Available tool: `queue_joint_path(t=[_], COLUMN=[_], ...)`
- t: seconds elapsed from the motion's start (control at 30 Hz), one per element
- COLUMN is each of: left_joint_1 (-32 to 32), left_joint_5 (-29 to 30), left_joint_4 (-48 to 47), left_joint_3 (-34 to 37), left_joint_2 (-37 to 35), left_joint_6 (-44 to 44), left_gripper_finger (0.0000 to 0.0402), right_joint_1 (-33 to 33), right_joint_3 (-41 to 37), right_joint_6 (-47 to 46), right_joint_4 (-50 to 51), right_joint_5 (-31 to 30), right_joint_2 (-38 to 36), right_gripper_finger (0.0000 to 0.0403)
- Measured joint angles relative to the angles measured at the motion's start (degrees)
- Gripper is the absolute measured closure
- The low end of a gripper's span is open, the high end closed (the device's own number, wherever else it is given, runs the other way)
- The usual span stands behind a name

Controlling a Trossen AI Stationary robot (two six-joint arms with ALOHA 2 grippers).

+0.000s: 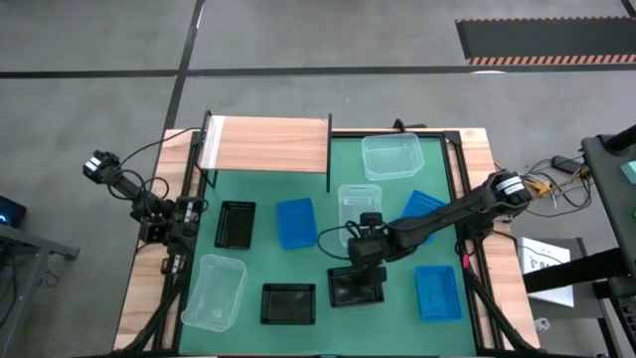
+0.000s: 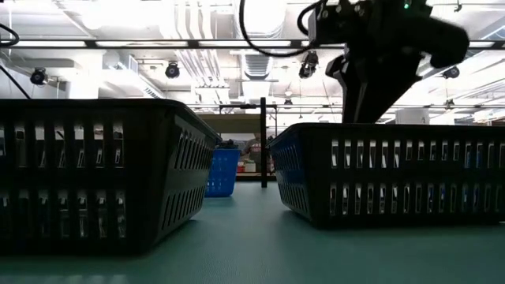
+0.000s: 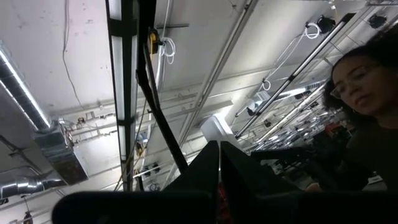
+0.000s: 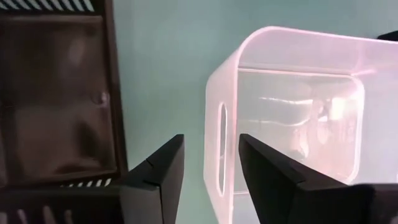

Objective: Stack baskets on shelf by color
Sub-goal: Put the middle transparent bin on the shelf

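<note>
The wooden shelf stands at the table's far side with nothing on its board. Three clear baskets, three black ones and three blue ones rest on the green mat. My right gripper points down, open, over the middle clear basket's near end wall, one finger on either side and apart from it. A black basket lies beside it. My left gripper is shut and empty at the table's left edge, pointing upward.
In the low view two black baskets fill the foreground, with a blue one and a shelf leg behind them. A person shows in the left wrist view. Bare mat lies between the baskets.
</note>
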State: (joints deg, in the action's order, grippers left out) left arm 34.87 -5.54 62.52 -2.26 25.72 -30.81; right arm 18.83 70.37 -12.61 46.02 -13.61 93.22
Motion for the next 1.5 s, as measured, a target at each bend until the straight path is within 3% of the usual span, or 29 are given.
queue_joint_path(t=[0.17, 0.4, 0.7, 1.0, 1.3, 1.5], left_joint_1=[0.00, 0.00, 0.00, 0.00, 0.02, 0.02], left_joint_5=[0.02, 0.02, 0.02, 0.04, 3.53, 8.59], left_joint_4=[0.09, 0.04, 0.06, 0.23, 1.47, 2.23], left_joint_3=[0.00, 0.00, 0.00, 0.00, 0.00, 0.00], left_joint_2=[-0.15, -0.42, -0.39, -0.87, -3.28, -5.02], left_joint_6=[0.00, 0.00, 0.00, 0.00, -0.11, -3.67], left_gripper_finger=[0.0402, 0.0402, 0.0402, 0.0402, 0.0402, 0.0402], right_joint_1=[-0.61, -0.56, -0.46, 0.44, 1.08, 3.49], right_joint_3=[-0.04, -0.04, 0.97, 11.31, 24.34, 32.00], right_joint_6=[0.95, 2.72, 1.67, 0.18, 0.51, 4.01], right_joint_4=[-0.23, 0.17, 2.60, 16.09, 21.27, 19.74], right_joint_5=[-0.05, 0.25, 0.60, 0.63, 12.27, 13.16], right_joint_2=[1.98, 1.64, -2.00, -3.11, -3.13, -3.13], right_gripper_finger=[0.0295, 0.0387, 0.0394, 0.0394, 0.0394, 0.0394])
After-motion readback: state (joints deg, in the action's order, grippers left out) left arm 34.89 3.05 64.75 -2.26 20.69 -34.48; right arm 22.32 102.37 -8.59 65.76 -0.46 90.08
